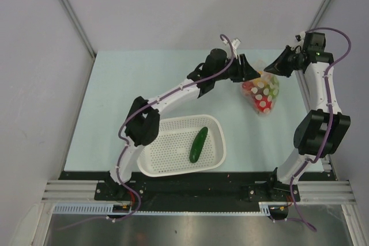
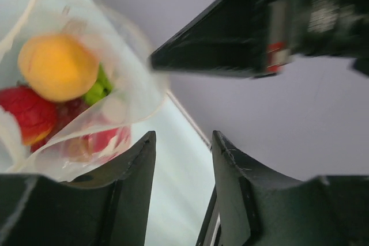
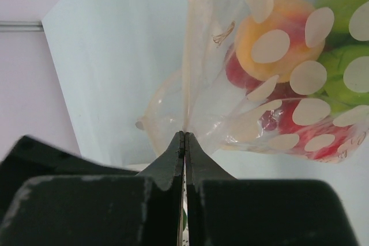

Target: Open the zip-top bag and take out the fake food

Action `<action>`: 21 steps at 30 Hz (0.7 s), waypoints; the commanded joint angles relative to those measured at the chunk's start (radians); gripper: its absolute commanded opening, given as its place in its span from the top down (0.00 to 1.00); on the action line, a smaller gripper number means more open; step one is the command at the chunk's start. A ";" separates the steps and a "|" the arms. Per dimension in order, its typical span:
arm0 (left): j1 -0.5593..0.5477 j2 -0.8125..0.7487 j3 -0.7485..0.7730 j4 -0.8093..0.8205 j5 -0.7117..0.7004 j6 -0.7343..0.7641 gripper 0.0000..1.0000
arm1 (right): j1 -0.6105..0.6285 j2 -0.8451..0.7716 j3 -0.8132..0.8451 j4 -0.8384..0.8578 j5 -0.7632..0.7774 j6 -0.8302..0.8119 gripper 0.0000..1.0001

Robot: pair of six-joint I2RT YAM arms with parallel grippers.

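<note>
The zip-top bag [image 1: 262, 93] is a clear pouch with white dots, hanging above the table at the back right. It holds fake food: an orange fruit [image 3: 277, 38], red fruits [image 3: 282, 119] and green ones [image 3: 346, 56]. My right gripper [image 3: 184, 133] is shut on the bag's upper edge and holds it up [image 1: 270, 68]. My left gripper [image 2: 183, 136] is open just beside the bag's mouth [image 1: 247, 72], with only table showing between its fingers. The bag [image 2: 86, 84] sits against the left fingertip [image 2: 147, 142]. A dark green cucumber [image 1: 199, 144] lies in the basket.
A white perforated basket [image 1: 167, 162] stands at the front middle of the table, near the left arm's base. Grey walls close in the table at the back and on both sides. The right arm's wedge-shaped finger [image 2: 230, 38] crosses the top of the left wrist view.
</note>
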 commanded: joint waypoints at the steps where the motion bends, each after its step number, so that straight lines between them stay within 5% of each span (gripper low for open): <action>1: 0.010 -0.129 0.022 0.046 -0.057 0.053 0.51 | 0.015 -0.077 -0.018 -0.001 -0.008 -0.026 1.00; 10: 0.030 0.144 0.301 -0.069 -0.046 -0.040 0.67 | 0.036 -0.131 -0.026 0.013 -0.036 0.021 1.00; 15: 0.022 0.158 0.231 -0.055 -0.034 -0.038 0.76 | 0.035 -0.135 -0.025 0.033 -0.036 0.049 1.00; 21: 0.010 0.117 0.128 -0.084 -0.080 0.053 0.73 | 0.033 -0.137 -0.041 0.054 -0.054 0.078 1.00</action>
